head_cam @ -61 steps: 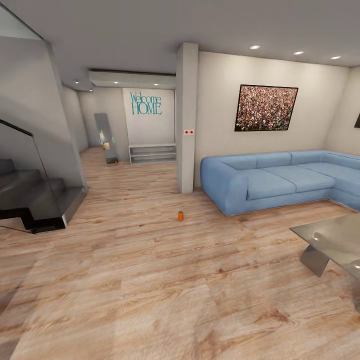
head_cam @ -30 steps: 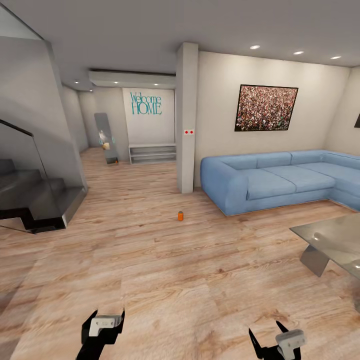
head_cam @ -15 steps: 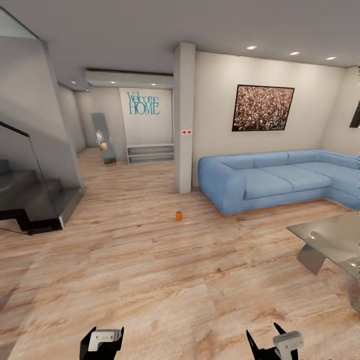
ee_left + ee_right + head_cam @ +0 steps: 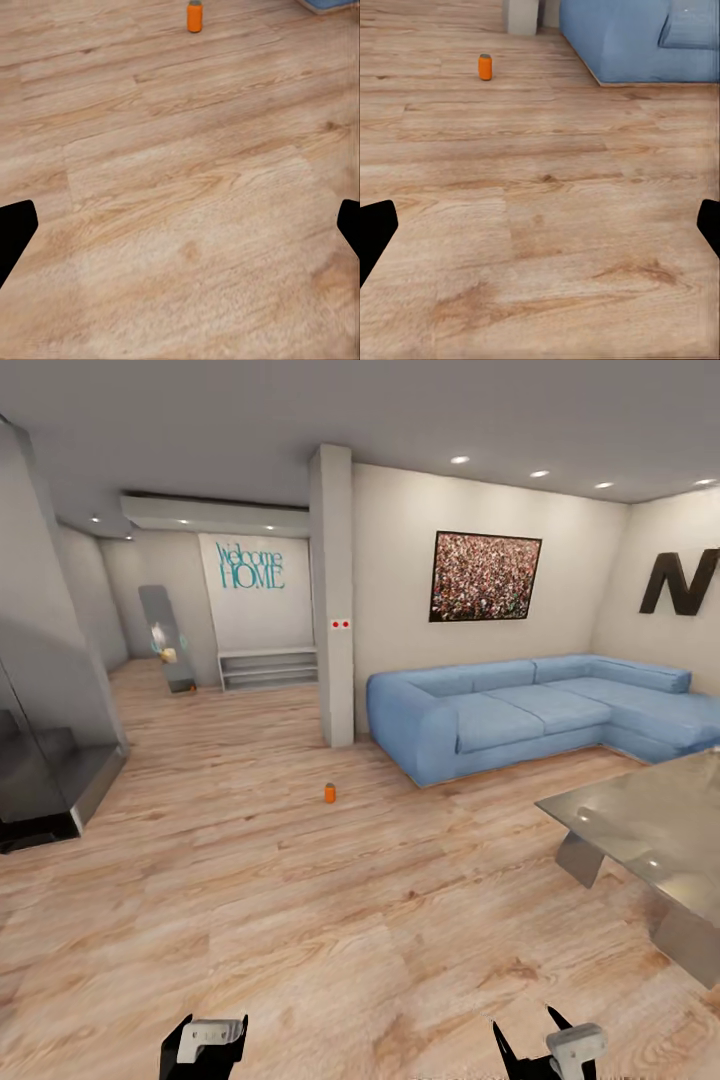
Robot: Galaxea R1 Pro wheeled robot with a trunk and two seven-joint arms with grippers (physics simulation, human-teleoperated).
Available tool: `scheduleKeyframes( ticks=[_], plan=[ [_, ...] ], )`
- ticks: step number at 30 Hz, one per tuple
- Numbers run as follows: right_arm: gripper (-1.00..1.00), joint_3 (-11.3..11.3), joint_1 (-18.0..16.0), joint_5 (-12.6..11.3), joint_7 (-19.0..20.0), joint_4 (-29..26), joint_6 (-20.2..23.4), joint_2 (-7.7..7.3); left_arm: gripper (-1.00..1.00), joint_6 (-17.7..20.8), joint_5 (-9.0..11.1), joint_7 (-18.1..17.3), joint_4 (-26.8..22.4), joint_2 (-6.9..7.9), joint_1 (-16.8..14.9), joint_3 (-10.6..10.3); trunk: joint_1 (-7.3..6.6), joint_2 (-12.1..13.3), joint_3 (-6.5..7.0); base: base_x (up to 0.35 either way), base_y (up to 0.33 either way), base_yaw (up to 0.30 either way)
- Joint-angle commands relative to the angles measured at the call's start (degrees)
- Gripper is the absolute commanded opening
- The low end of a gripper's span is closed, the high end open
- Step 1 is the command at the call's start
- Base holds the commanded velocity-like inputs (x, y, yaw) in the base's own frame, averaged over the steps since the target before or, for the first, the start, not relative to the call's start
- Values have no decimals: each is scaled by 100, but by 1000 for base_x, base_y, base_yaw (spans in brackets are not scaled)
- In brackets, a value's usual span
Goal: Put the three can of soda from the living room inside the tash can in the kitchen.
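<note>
Nearest, at the bottom edge of the head view, the left gripper and right gripper hang low over the plank floor, each cut off by the frame. In both wrist views the fingertips sit at opposite edges with bare floor between them, so both grippers stand spread wide and hold nothing. Further out, the orange can stands upright alone on the floor, well apart from both grippers, short of the pillar and to the left of the sofa; the right wrist view catches it too. To the right, the glass table runs out of frame. This looks like the opening step, the approach to the first can, with nothing picked up yet. The next move calls for turning further right, with the can drifting left in view. Another small orange can seems to stand far off at the foot of the mirror, but no bin is seen from here; the table's far part is cut off, and its glare makes anything on it hard to tell. The hallway beyond the pillar is too small to read in detail.
</note>
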Motion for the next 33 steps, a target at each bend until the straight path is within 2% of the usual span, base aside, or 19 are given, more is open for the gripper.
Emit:
scheduleKeyframes(
  ticks=[1,33],
  plan=[
    [100,0,0,0,0,0,0,0,100,0,0,0,0,0,0,0,0,0,0,0,0,-243],
    [100,-19,0,0,-3,8,0,-9,100,0,33,0,-1,0,-1,1,0,0,20,0,0,-245]
  ],
)
